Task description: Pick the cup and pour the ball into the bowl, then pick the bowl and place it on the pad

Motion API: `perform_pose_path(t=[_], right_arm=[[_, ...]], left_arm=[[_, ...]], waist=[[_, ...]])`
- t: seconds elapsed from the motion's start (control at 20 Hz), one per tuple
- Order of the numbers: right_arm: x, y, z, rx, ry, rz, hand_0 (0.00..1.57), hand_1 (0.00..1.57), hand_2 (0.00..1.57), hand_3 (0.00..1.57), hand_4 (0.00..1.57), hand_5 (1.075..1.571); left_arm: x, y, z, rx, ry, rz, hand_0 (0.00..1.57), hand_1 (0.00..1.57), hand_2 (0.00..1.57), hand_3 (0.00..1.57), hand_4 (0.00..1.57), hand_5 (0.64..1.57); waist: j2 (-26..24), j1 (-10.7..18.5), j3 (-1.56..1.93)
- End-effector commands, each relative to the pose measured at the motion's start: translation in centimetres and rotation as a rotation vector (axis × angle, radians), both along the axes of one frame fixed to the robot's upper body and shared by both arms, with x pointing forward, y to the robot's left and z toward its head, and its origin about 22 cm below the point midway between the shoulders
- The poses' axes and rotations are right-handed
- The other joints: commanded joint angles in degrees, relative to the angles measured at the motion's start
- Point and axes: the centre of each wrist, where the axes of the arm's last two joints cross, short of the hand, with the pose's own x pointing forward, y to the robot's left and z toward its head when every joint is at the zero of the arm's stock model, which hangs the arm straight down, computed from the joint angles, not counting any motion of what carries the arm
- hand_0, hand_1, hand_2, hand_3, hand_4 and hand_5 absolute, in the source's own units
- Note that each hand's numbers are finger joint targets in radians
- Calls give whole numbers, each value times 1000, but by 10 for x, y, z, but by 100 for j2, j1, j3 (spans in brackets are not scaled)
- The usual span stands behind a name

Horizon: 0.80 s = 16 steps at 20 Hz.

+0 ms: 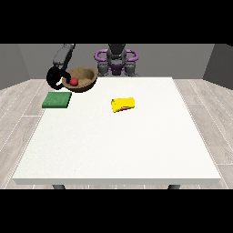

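The round brown wooden bowl holds the small red ball and hangs tilted above the white desk, just beyond the flat green square pad. The black hand at the view's left curls its fingers around the bowl's left rim. The yellow cup lies on its side mid-desk.

The near edge of the white table hides most of its supports; only 2 dark stubs show below it. The robot's torso is covered from the waist down by the far table edge. Only 1 hand can be found, at the view's left (its fingers curl at the rim of the brown bowl, though how they lie is too small to read). The bowl's wall hides little of the red ball. Whether the bowl touches the table cannot be told. The open end of the yellow cup, lying on its side, is too small to make out.
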Motion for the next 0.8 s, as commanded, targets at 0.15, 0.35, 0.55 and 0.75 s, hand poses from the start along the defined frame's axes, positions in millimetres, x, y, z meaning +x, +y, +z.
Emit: perform_pose_path(t=[0.15,0.35,0.55,0.75], right_arm=[[-3,-61,33,-74,-53,-23,1571,1571,1571,1431,996,1570],[3,-66,53,-49,-85,11,1571,1571,1571,1431,996,1570],[-6,-104,52,-54,-222,-43,1571,1571,1571,338,996,1569],[-32,-144,46,-91,-284,-116,1571,1571,1571,81,962,1571]], left_arm=[[-5,5,6,2,-56,7,0,0,0,0,704,1562],[-6,7,-11,57,-67,62,0,0,0,0,701,1557],[3,-21,33,89,-217,52,0,0,0,0,669,1556],[-16,-16,55,93,-299,9,0,0,0,0,677,1559]], waist=[[358,37,10],[537,-168,7],[1390,34,24],[1787,257,30]])
